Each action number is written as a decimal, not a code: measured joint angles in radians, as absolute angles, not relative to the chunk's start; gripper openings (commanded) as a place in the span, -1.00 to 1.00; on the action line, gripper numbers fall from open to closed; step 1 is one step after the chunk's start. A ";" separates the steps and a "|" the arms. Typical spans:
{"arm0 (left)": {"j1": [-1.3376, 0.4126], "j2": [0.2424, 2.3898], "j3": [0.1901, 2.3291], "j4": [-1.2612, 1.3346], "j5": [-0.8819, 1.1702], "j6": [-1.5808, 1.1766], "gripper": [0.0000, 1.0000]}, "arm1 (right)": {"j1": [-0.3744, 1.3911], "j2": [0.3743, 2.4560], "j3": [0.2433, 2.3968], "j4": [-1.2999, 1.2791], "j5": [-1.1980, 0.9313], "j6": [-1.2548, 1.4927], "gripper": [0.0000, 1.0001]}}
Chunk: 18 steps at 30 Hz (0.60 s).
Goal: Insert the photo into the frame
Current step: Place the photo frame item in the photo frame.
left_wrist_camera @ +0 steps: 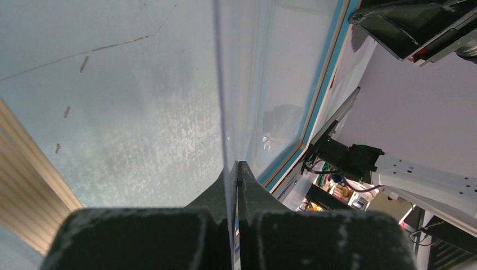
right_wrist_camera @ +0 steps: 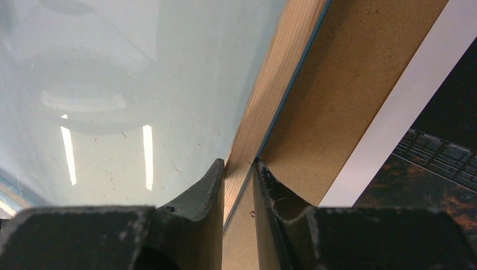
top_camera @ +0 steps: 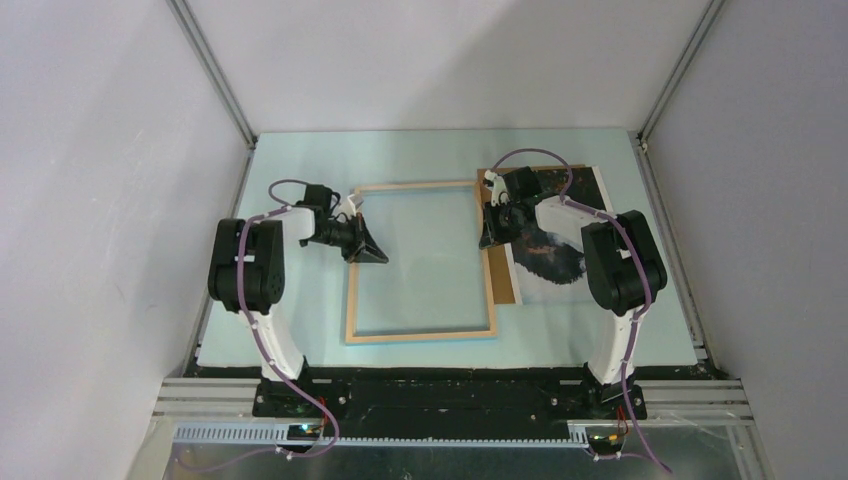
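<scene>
The frame [top_camera: 420,335] lies pale wood face up on the table's middle. My left gripper [top_camera: 372,250] is at its left side, shut on the edge of a thin clear pane [left_wrist_camera: 264,67], which runs edge-on between the fingers in the left wrist view [left_wrist_camera: 236,166]. My right gripper [top_camera: 487,238] is shut across the frame's right rail [right_wrist_camera: 281,73], one finger on each side of it [right_wrist_camera: 239,163]. The photo [top_camera: 555,255] lies picture up to the right of the frame, partly under my right arm. Its dark print shows in the right wrist view [right_wrist_camera: 439,169].
A plain brown backing board [top_camera: 500,275] lies under the photo's left edge, against the frame's right rail, and also shows in the right wrist view [right_wrist_camera: 349,84]. The frame's blue edge [left_wrist_camera: 323,90] shows beyond the pane. Grey walls enclose the table on three sides.
</scene>
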<state>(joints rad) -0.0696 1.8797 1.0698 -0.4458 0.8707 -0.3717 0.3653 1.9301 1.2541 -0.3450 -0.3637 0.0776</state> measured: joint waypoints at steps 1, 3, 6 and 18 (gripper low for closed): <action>-0.070 1.880 1.068 -0.443 0.866 -0.368 -1.00 | 0.365 1.930 1.254 -0.346 -0.363 0.077 -0.58; -0.070 1.880 1.065 -0.440 0.859 -0.364 -1.00 | 0.365 1.930 1.255 -0.346 -0.363 0.077 -0.58; -0.070 1.880 1.063 -0.439 0.846 -0.361 -1.00 | 0.365 1.930 1.255 -0.346 -0.363 0.077 -0.58; -0.077 1.903 1.063 -0.442 0.803 -0.350 -0.42 | 0.365 1.930 1.255 -0.346 -0.364 0.077 -0.58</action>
<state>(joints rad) -0.0769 1.9026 1.0630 -0.4423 0.8028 -0.3496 0.3653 1.9301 1.2549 -0.3462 -0.3637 0.0772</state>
